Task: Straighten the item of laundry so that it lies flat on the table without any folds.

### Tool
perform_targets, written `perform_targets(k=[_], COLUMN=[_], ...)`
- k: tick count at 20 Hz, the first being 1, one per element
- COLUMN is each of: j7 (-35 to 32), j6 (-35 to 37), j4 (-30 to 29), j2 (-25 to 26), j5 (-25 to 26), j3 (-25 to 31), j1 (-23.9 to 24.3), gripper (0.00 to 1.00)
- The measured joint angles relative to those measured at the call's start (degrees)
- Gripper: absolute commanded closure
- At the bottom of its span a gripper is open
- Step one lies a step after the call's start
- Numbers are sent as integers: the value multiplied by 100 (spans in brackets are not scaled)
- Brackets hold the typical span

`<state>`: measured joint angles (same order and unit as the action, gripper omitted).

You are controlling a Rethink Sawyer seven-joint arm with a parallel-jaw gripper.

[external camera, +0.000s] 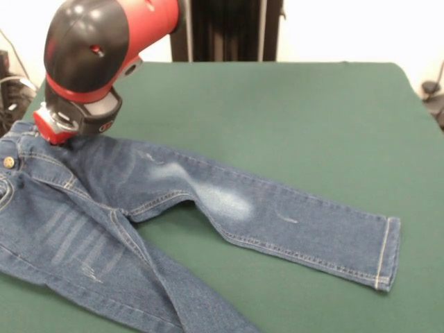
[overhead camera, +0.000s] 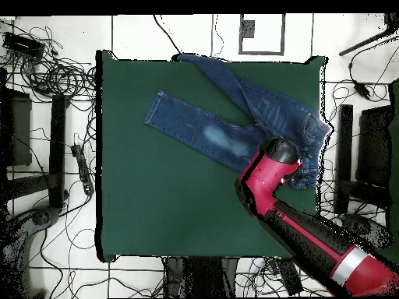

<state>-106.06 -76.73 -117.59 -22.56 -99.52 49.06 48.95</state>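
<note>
The pincer (external camera: 61,132) sits in the upper left of the front view, pressed down at the waistband end of the jeans (external camera: 208,201); the bulky red and black wrist covers its tips, so whether it is released or clenched cannot be told. In the overhead view the same rounded head hides it completely, over the right end of the garment.

The jeans are blue denim with tan stitching, a brass button (external camera: 8,161) at the left edge of the front view, and pale faded patches on the thighs. One leg runs straight toward the lower right of the front view, smooth and flat, ending in a hemmed cuff (external camera: 387,253). The other leg slants toward the bottom edge and runs out of the frame; a long crease or overlapped fold runs down it. Whitish whisker lines mark its thigh.

The table (external camera: 277,111) has a dark green, felt-like top with rounded corners. In the overhead view the jeans (overhead camera: 234,117) lie in its upper right part, one leg reaching toward the top edge of the table, the waistband close to the right edge.

Around the table, the overhead view shows a pale tiled floor (overhead camera: 132,35) strewn with black cables (overhead camera: 62,74) at the left, and dark stands on both sides.
</note>
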Motion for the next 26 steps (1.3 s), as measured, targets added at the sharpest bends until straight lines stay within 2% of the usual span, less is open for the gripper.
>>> perform_targets(k=[11,26], j7=[-43,-442], j6=[590,1247], j4=[-325,-428], j2=[-254,-477], j5=[5,11], j3=[-176,-810], j1=[-10,-467], gripper=[100,100])
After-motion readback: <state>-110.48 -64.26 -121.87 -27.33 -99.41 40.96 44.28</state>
